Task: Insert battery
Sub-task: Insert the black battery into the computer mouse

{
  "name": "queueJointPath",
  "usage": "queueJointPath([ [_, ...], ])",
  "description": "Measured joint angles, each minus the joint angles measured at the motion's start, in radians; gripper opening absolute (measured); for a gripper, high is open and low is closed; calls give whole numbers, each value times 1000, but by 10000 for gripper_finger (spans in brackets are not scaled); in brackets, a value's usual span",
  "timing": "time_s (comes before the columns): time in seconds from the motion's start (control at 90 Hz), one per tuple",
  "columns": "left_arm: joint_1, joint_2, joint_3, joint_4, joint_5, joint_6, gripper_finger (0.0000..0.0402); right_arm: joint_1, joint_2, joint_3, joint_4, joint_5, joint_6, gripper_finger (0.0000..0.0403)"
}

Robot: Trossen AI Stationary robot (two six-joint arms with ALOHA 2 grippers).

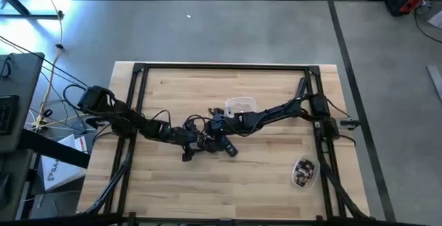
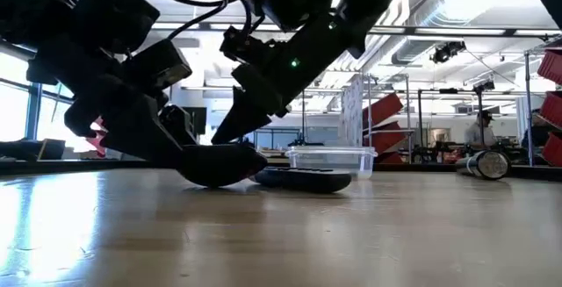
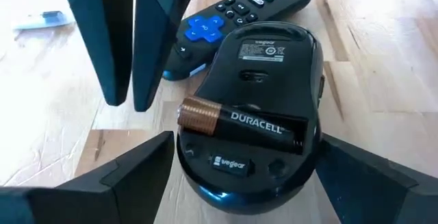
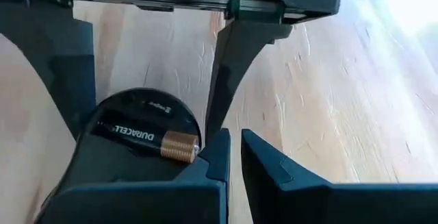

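We see the black-and-copper Duracell AA battery [image 3: 239, 122] lying crosswise on the upturned black computer mouse [image 3: 263, 66], not yet seated in its bay; mouse sits mid-worktop [image 1: 262, 177] beside a black remote w/ blue buttons [image 3: 233, 11]. Left gripper [image 3: 243, 176] has jaws spread wide, flanking the mouse, maybe bracing it; right gripper [image 4: 234, 157] has jaws nearly closed, empty, tips just beside the copper end. Battery: light, rigid, smooth, prob. rolls; we'd pinch mid-barrel or nudge by an end; mouse shell looks slick, may slide.
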Motion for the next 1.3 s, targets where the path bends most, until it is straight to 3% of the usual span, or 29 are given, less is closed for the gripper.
queueJointPath([
  [0.978, -2, 0, 0, 22, -5, -3, 317, 63, 49, 1, 14, 6, 114, 1],
  [1.3, -2, 0, 0, 21, -17, -3, 317, 82, 50, 1, 12, 71, 29, 0],
])
